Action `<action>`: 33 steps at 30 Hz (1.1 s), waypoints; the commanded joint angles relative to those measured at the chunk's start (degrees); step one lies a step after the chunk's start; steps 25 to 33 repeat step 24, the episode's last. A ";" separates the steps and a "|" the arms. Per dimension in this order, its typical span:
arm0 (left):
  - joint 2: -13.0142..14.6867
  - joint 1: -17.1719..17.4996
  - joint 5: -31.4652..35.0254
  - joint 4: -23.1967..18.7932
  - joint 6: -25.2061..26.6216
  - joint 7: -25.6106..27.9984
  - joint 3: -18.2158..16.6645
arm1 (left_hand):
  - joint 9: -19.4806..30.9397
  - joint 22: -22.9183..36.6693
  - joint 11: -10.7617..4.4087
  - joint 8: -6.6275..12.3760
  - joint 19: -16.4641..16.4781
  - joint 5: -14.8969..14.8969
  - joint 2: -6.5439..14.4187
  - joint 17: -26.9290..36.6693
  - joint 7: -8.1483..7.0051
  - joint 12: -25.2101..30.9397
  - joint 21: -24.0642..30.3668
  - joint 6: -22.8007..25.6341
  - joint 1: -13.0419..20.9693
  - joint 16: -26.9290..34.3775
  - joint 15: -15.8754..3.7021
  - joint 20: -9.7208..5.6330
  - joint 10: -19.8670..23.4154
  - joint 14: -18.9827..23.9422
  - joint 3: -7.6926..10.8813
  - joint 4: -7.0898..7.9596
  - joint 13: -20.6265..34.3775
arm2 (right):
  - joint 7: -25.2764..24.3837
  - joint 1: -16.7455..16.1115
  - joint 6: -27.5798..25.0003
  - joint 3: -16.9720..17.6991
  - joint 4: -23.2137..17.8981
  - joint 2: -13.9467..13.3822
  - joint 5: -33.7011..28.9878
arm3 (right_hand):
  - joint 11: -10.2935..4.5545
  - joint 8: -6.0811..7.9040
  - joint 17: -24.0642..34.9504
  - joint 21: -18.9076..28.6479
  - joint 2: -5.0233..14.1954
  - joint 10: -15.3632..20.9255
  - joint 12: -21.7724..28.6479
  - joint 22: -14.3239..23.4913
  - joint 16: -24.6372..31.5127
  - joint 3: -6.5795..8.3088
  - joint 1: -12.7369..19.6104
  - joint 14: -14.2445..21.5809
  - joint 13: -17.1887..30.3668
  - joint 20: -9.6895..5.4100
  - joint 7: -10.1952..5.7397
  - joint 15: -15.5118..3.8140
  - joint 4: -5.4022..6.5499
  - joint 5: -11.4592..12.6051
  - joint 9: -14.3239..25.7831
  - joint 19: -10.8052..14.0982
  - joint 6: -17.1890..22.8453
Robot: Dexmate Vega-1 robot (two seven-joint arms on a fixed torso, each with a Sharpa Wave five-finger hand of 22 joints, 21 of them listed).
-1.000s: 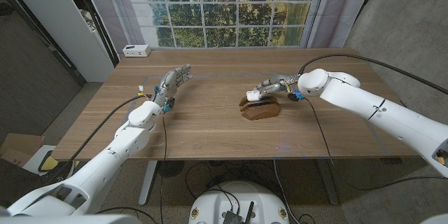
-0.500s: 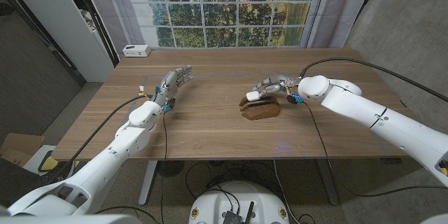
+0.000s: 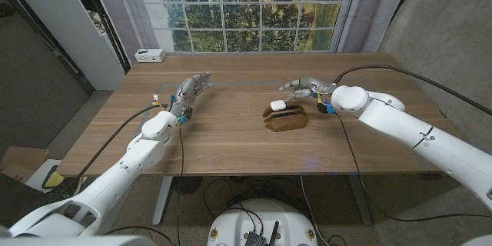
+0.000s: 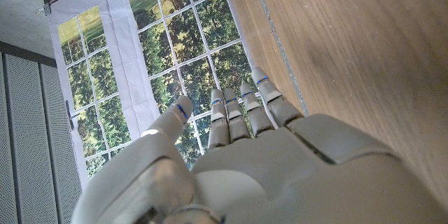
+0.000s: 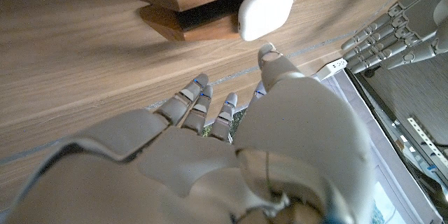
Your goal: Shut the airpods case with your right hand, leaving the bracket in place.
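A white airpods case (image 3: pixel 277 104) sits with its lid down on a dark wooden bracket (image 3: pixel 286 118) in the middle of the table. In the right wrist view the case (image 5: pixel 266 9) looks closed above the bracket (image 5: pixel 189 0). My right hand (image 3: pixel 306 86) hovers just behind the case, fingers spread, holding nothing and apart from it. My left hand (image 3: pixel 190 90) stays at the table's left side with fingers straight and together, empty; the left wrist view shows the window past the fingers, with bare wood on the right.
A small white box (image 3: pixel 149 55) lies at the table's (image 3: pixel 231 142) far left corner. Cables run along both arms onto the tabletop. A windowed wall stands behind the far edge.
My right hand has lifted off the case and drawn back behind it. The case stays on the bracket. The left hand has not moved.
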 commanded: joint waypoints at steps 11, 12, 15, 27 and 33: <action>-0.38 -1.32 0.26 1.81 -1.71 -1.21 -0.15 | 0.13 0.20 -0.09 0.45 0.01 0.38 -0.31 0.12 -0.01 0.42 -0.36 0.93 -0.13 0.27 -0.20 -0.03 0.97 1.05 0.05 -0.32 0.22 | -8.99 -8.81 22.72 9.65 8.86 6.90 9.32 | 0.73 -2.93 -0.02 0.50 0.51 1.18 -0.61 0.12 -0.08 -2.46 1.27 2.44 0.14 -3.63 0.91 -9.83 0.60 0.45 -0.92 4.56 -12.18; -0.40 -1.44 0.24 1.96 -1.75 -1.32 -0.14 | 0.13 0.20 -0.16 0.44 0.03 0.38 -0.32 0.12 -0.01 0.44 -0.37 0.94 -0.14 0.28 -0.19 -0.03 1.03 1.09 0.04 -0.33 0.23 | -8.93 -8.78 23.20 9.72 9.23 7.06 9.51 | 0.71 -2.85 -0.02 0.50 0.54 1.29 -0.59 0.12 -0.06 -2.50 1.26 2.55 0.13 -3.65 1.01 -9.84 0.62 0.46 -0.94 4.63 -12.22; -0.54 -1.94 0.11 2.46 -1.47 -1.61 -0.05 | 0.14 0.20 -0.23 0.46 0.04 0.38 -0.32 0.12 -0.05 0.47 -0.42 1.06 -0.17 0.30 -0.26 -0.03 1.15 1.21 0.04 -0.33 0.25 | -9.50 -8.93 24.65 9.98 10.17 7.76 9.75 | 0.94 -2.58 -0.01 0.48 0.56 1.43 -0.59 0.13 -0.07 -2.73 1.04 2.64 0.12 -3.72 1.37 -9.77 0.80 0.44 -0.98 4.77 -12.13; -1.26 -4.28 0.23 5.34 -2.87 -4.07 0.41 | 0.16 0.20 -0.25 0.39 0.11 0.38 -0.34 0.10 -0.16 0.56 -0.55 1.12 -0.21 0.35 -0.33 -0.07 1.49 1.54 0.07 -0.39 0.31 | -10.31 -8.64 28.29 10.48 13.84 10.13 11.00 | 1.70 -2.87 0.04 0.25 0.79 1.48 -0.88 0.14 -0.23 -3.80 -0.06 2.84 0.07 -3.69 1.72 -9.29 1.47 0.42 -1.22 5.12 -15.33; -1.26 -4.28 0.23 5.34 -2.87 -4.07 0.41 | 0.16 0.20 -0.25 0.39 0.11 0.38 -0.34 0.10 -0.16 0.56 -0.55 1.12 -0.21 0.35 -0.33 -0.07 1.49 1.54 0.07 -0.39 0.31 | -10.31 -8.64 28.29 10.48 13.84 10.13 11.00 | 1.70 -2.87 0.04 0.25 0.79 1.48 -0.88 0.14 -0.23 -3.80 -0.06 2.84 0.07 -3.69 1.72 -9.29 1.47 0.42 -1.22 5.12 -15.33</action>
